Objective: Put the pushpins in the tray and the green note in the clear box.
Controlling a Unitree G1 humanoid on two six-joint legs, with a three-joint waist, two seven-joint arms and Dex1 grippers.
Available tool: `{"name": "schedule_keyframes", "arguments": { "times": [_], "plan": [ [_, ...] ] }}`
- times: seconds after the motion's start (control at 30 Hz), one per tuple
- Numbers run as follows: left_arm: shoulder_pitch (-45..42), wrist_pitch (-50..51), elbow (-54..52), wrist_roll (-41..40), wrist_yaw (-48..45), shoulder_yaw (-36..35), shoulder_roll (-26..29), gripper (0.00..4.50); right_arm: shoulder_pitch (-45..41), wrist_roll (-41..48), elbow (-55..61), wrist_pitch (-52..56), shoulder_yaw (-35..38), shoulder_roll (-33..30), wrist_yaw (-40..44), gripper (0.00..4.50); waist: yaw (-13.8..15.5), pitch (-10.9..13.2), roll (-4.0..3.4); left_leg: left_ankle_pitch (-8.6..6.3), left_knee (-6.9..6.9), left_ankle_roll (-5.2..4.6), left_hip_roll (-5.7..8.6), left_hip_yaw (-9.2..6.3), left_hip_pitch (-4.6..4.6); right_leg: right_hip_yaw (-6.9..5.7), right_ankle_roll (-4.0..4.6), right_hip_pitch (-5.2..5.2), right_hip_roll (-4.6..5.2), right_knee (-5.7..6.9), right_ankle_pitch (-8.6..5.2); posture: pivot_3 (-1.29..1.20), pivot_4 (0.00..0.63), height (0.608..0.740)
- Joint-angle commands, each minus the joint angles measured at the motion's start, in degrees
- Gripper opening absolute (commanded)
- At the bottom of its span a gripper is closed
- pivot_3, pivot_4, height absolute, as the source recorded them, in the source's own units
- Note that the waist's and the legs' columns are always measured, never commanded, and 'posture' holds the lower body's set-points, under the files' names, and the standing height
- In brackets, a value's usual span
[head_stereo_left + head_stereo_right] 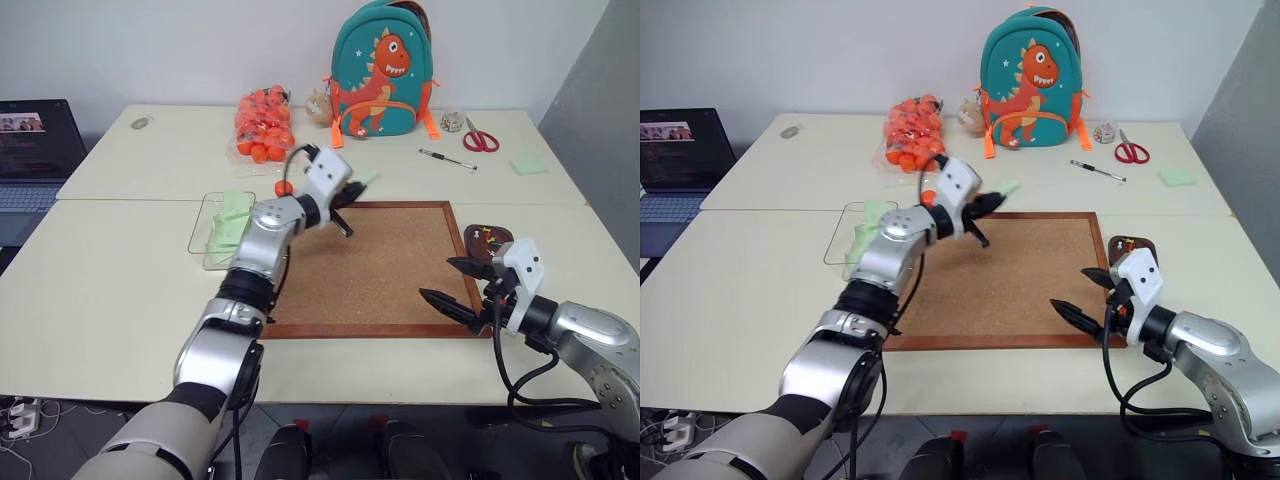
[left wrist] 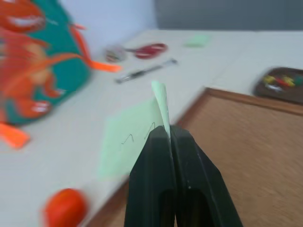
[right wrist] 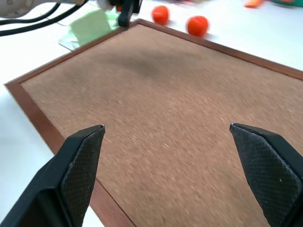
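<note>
two grippers: both over the corkboard (image 1: pixel 375 265), well apart
left gripper (image 1: pixel 348 203): raised above the board's far left corner, fingers (image 2: pixel 182 161) pressed together on the green note
green note (image 2: pixel 135 137): pinched at one edge, held in the air off the board, free end curling up; pale green sheet hanging out past the fingertips toward the backpack side
right gripper (image 1: pixel 455 287): held well above the board's near right corner, jaws spread wide, nothing between them
right fingers (image 3: pixel 78 161): one on each side of bare cork in the right wrist view
tray (image 1: pixel 488 241): on the table just beside the board's right edge, near its far corner, just beyond the right gripper
pushpins (image 1: pixel 487 238): small coloured heads lying inside the tray; count too small to tell
clear box (image 1: pixel 203 228): on the table just left of the board, behind the left forearm; pale green paper inside it
corkboard: brown-framed, flat on the near table, surface bare
backpack (image 1: pixel 383 70): teal with an orange dinosaur, upright at the far edge of the table
orange balls (image 1: pixel 264 123): bagged heap left of the backpack
two loose balls (image 1: pixel 284 187): on the table near the board's far left corner
scissors (image 1: pixel 480 139): red-handled, right of the backpack
pen (image 1: pixel 447 159): lying near the scissors
pad (image 1: pixel 528 166): pale green, far right of the table
laptop (image 1: pixel 35 150): open, at the far left
</note>
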State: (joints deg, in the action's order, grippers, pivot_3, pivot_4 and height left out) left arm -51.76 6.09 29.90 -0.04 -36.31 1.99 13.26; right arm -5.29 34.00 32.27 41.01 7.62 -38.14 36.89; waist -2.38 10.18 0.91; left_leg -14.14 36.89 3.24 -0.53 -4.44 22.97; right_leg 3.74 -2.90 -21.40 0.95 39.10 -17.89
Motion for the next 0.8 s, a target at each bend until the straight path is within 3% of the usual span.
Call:
{"name": "schedule_keyframes", "arguments": {
  "times": [0.03, 0.17, 0.3, 0.6, 0.8],
  "plan": [
    [5.8, 9.4, -17.7, 0.0, 6.9, -5.2, 4.3, 0.00, -3.2, 0.6, 0.0, -0.3, -1.9, -0.1, 1.5, 4.50, 0.1, 0.0, 0.00, 0.00, 0.01, 0.00, 0.00, -0.01, -0.01, -0.02, 0.00, 0.00, 0.00, 0.00, 0.00, 0.00, 0.150, 0.740],
    [13.0, 19.5, -31.2, 0.0, 11.6, -8.6, 6.7, 0.00, -6.0, 0.3, -2.0, -0.9, -4.1, -0.5, 3.8, 4.50, 0.5, 0.0, 0.02, 0.00, 0.05, 0.00, -0.02, -0.07, 0.00, -0.08, 0.00, 0.06, 0.07, -0.01, 0.00, 0.00, 0.150, 0.740],
    [17.8, 26.2, -37.0, 0.8, 16.6, -12.0, 8.0, 0.00, -10.2, 0.9, -3.9, -0.8, -6.2, -0.2, 6.3, 4.50, 1.1, 0.1, 0.11, 0.00, 0.11, 0.00, -0.03, -0.10, 0.01, -0.12, 0.00, 0.10, 0.15, -0.02, 0.01, 0.00, 0.150, 0.740],
    [20.8, 29.1, -33.0, 0.4, 20.9, -13.3, 9.2, 0.00, -23.3, 0.3, -10.6, -1.5, -11.3, 3.0, 10.2, 4.50, 0.7, 0.1, 0.20, 0.00, 0.08, 0.00, -0.01, -0.15, -0.01, -0.23, 0.02, 0.07, 0.06, 0.02, 0.02, 0.00, 0.150, 0.740],
    [19.8, 30.6, -29.8, -2.0, 21.7, -13.7, 8.1, 0.00, -26.8, -0.8, -12.4, -2.2, -12.9, 4.8, 10.9, 4.50, 0.8, 0.1, 0.20, 0.00, 0.09, 0.01, -0.03, -0.14, 0.03, -0.20, 0.02, 0.06, 0.15, 0.00, 0.02, 0.00, 0.150, 0.740]
  ]
}}
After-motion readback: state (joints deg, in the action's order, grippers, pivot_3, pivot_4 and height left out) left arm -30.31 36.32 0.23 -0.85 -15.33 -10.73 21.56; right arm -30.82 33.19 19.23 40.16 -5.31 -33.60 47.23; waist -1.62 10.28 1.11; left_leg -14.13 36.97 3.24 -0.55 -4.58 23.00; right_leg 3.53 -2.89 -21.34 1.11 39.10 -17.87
